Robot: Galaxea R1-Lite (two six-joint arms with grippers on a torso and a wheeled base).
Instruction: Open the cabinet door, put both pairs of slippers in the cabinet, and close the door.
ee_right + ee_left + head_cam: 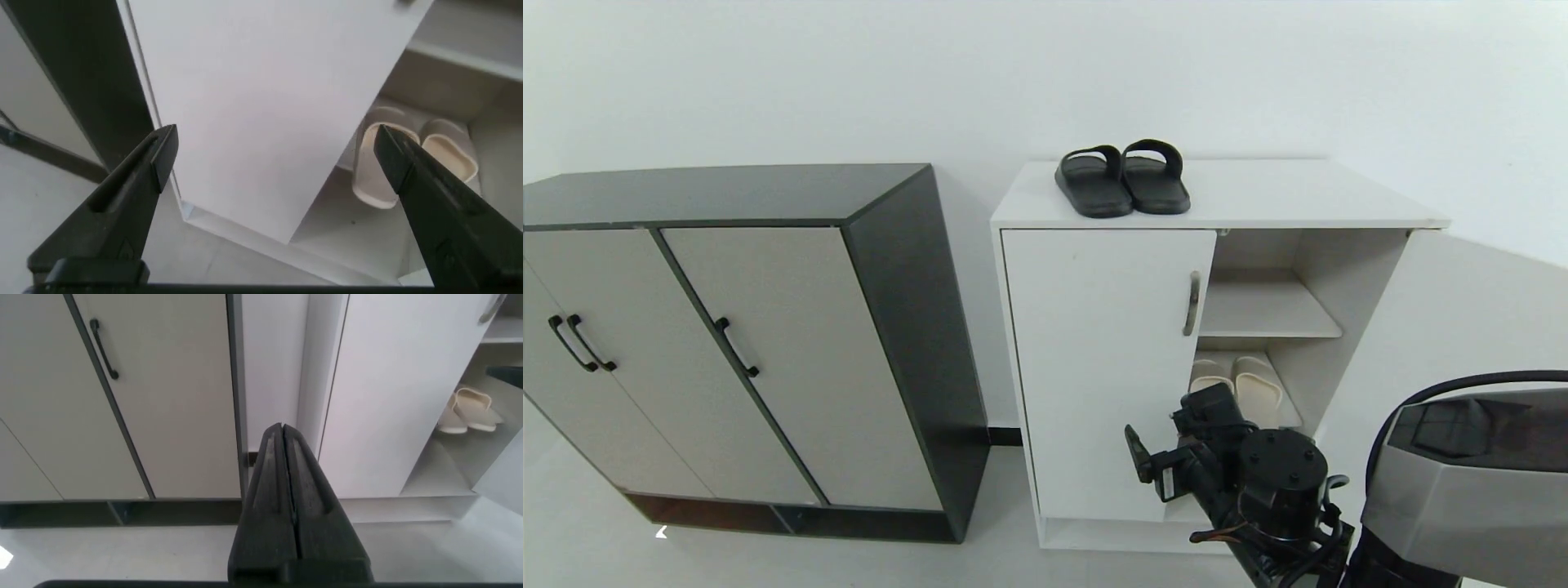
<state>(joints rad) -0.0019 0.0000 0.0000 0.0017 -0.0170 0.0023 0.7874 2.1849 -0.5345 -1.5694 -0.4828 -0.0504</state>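
Note:
A pair of black slippers (1123, 180) lies on top of the white cabinet (1258, 196). The cabinet's right side stands open, its door (1462, 318) swung out to the right; the left door (1107, 367) is closed. A cream pair of slippers (1245, 384) (417, 159) (470, 408) rests on the lower shelf inside. My right gripper (1168, 433) (274, 135) hangs low before the closed left door, open and holding nothing. My left gripper (283, 429) is shut and empty, facing the gap between the two cabinets near the floor.
A dark cabinet (768, 196) with grey doors and black handles stands to the left of the white one. The upper shelf (1266, 314) of the open side holds nothing. Light floor lies in front of both cabinets.

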